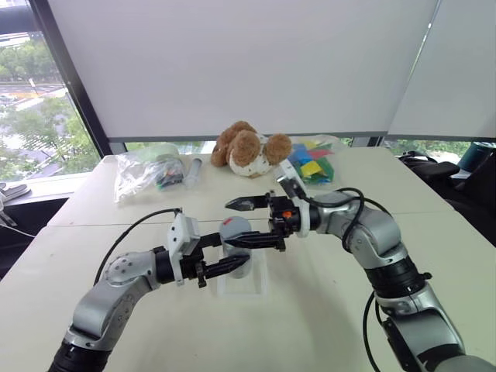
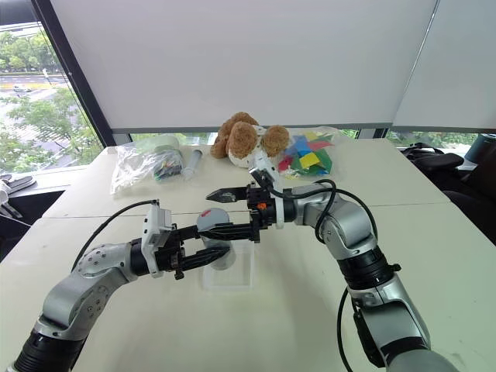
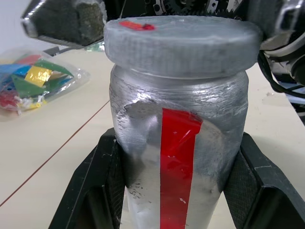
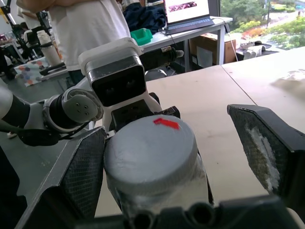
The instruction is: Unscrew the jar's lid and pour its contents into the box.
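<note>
My left gripper [image 1: 237, 261] is shut on the silvery jar [image 3: 181, 143] with a red stripe, holding it upright just over the box [image 1: 260, 288], a shallow translucent tray on the table. The pale grey lid [image 4: 150, 150], marked with a small red tab, sits on top of the jar. From the other side my right gripper [image 1: 228, 223] reaches in level and stands open, one finger [image 4: 81, 176] close against the lid's rim and the other finger [image 4: 267, 143] well apart from it. The contents are hidden inside the jar.
At the far edge of the table lie a brown teddy bear [image 1: 249, 149], a clear bag of coloured pieces [image 1: 310, 164], another clear bag [image 1: 147, 172] and a slim grey tube [image 1: 194, 167]. A person [image 4: 95, 24] stands beyond the table near a laptop [image 4: 186, 9].
</note>
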Controlling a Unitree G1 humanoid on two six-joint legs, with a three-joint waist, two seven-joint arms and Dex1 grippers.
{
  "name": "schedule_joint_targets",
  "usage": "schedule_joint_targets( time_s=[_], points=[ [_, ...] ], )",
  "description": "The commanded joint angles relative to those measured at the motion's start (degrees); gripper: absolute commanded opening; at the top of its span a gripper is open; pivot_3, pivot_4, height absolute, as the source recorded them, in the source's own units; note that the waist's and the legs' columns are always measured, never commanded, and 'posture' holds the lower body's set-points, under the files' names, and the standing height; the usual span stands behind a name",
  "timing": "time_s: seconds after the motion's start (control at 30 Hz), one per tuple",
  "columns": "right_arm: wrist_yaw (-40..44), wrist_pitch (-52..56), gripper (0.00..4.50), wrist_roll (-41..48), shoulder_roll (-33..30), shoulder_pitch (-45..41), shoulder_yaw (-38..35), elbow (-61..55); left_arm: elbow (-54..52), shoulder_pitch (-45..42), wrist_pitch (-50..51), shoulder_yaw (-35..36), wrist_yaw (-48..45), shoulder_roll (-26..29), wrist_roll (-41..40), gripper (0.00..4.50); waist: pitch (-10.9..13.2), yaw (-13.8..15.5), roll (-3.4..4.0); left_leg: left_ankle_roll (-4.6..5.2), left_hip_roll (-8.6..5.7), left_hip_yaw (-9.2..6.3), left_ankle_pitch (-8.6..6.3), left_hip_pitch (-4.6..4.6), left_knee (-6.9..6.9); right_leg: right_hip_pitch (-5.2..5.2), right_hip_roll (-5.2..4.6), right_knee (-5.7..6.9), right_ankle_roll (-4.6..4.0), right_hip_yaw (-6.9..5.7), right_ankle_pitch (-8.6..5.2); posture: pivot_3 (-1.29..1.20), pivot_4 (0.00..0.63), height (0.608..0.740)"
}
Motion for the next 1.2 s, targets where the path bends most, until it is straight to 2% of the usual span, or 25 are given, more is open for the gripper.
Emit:
schedule_joint_targets(
  time_s=[0.03, 0.53, 0.87, 1.2],
  points=[
    [0.5, -0.7, 4.44, -0.2, -1.5, 0.1, -2.4, 1.4, -2.3, -0.3, -1.4, 0.4, -0.9, -0.1, -0.9, 2.08, 0.0, 0.0, 0.0, 0.0, 0.0, 0.0, 0.0, 0.0, 0.0, 0.0, 0.0, 0.0, 0.0, 0.0, 0.0, 0.0, 0.15, 0.74],
    [6.5, -0.8, 4.44, 6.0, -2.3, 1.1, -7.8, -0.2, -2.3, 0.0, -1.4, 0.9, -1.3, 0.3, -0.6, 2.08, 0.0, 0.1, 0.0, 0.0, 0.0, 0.0, 0.0, 0.0, 0.0, 0.02, 0.0, -0.01, 0.0, 0.0, 0.0, 0.0, 0.15, 0.74],
    [3.1, -0.7, 4.44, 1.0, 0.4, -0.7, -0.5, -3.7, -2.2, -0.4, -1.3, 0.5, -1.5, 0.3, -0.5, 2.08, 0.0, 0.1, 0.0, 0.0, 0.01, 0.0, 0.0, 0.0, 0.01, 0.01, 0.0, -0.01, 0.0, 0.0, 0.0, 0.0, 0.15, 0.74],
    [3.3, -2.3, 4.44, -0.2, 2.2, -1.3, 0.4, -2.3, -2.8, 0.3, -1.2, 0.6, -1.0, 0.4, -0.4, 2.08, 0.0, 0.1, 0.0, 0.0, 0.01, 0.0, 0.0, 0.0, 0.01, 0.01, 0.0, -0.01, 0.0, 0.0, 0.0, 0.0, 0.15, 0.74]
  ],
)
